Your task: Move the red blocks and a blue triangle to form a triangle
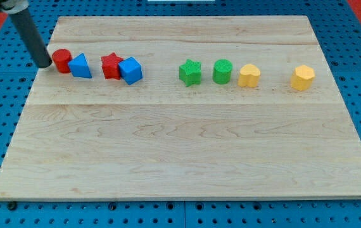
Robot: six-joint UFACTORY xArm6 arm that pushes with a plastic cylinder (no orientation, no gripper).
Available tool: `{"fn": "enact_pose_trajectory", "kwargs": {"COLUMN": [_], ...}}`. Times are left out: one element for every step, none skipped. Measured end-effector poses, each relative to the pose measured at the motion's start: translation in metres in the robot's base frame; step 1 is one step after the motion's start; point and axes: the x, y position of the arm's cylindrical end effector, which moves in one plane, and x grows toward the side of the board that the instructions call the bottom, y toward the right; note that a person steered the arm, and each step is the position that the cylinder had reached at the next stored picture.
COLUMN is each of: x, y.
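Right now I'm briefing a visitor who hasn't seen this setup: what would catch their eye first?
Probably the row of bright blocks along the wooden board: red cylinder, blue triangle, red star and blue block at the view's left, then green star, green cylinder and two yellow blocks. My tip sits just left of the red cylinder.

Block row (125,67) bars view's top; board (187,152) below open
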Motion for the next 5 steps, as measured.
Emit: {"fn": "enact_pose_trajectory", "kwargs": {"x": [0.016, 0.020, 0.019, -0.004, -0.015], "y": [0.091, 0.196, 0.179, 0.211, 0.249]}}
